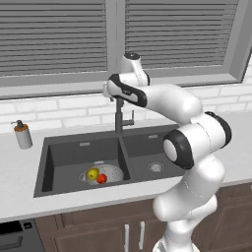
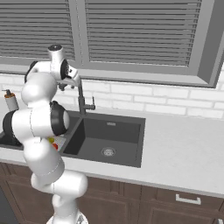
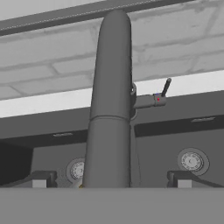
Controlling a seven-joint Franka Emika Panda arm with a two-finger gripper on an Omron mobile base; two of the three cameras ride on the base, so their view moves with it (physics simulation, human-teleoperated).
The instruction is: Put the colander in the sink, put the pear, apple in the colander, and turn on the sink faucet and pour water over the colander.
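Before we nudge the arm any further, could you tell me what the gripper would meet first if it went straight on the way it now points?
Most likely the sink faucet: its dark spout rises right between the open gripper's fingertips, very close. Depth is hard to judge, but nothing stands nearer.

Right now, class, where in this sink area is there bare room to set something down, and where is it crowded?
Free: the right basin around its drain, and the counter right of the sink. Crowded: the left basin, where the colander holds the pear and apple, and around the faucet.

Colander [image 2: 56, 142] and pear [image 2: 51, 140] mostly hidden behind the arm [image 2: 41, 122].
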